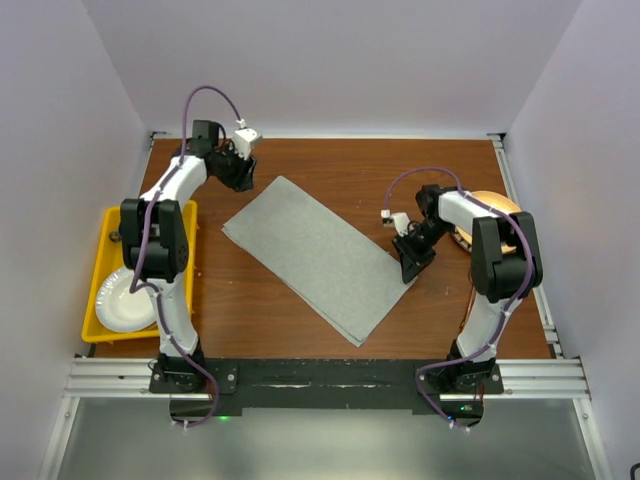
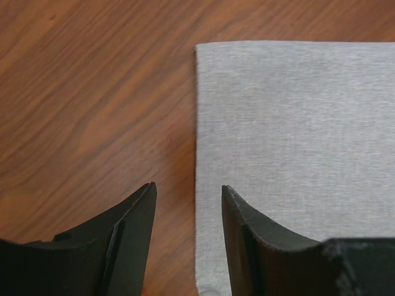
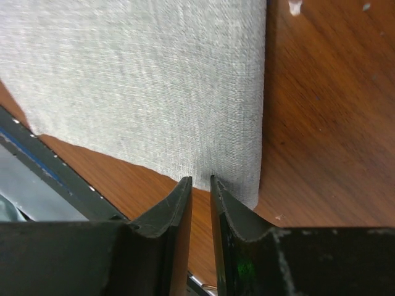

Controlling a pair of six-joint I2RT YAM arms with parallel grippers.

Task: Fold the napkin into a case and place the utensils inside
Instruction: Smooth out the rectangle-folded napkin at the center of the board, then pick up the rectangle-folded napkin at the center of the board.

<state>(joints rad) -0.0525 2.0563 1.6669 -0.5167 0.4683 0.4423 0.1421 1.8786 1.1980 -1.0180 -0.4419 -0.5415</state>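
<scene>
**Napkin** (image 1: pixel 318 255): grey cloth, folded to a long flat rectangle. It lies slantwise in the middle of the table (image 1: pixel 420 170). Judged not yet narrow enough to be a case.

**Left gripper** (image 2: pixel 188 191): at the napkin's far-left end. Jaws moderately wide and well above the cloth's edge, one finger above wood, the other above cloth. Nothing is between them.

**Right gripper** (image 3: pixel 200 180): at the napkin's right corner. Jaws narrow, only a slit, with wood showing through it. No cloth is seen in the slit.

**Utensils**: none identified. A copper thing (image 1: pixel 492 205) sits behind the right arm, partly hidden. I cannot tell what it is.

**Risks:**
- The left jaws may close beside the edge or on the upper layer alone. Cause: the edge sits off-centre in the gap. Result: the layers part and the fold opens.
- The right slit may be too tight to take the corner. Cause: the tips push the cloth instead of admitting it. Result: the corner rumples or the cloth slides on the smooth wood.
- The next fold may go askew. Cause: the two ends are gripped or lifted unevenly. Result: the case comes out crooked, with a poor pocket for the utensils.
</scene>
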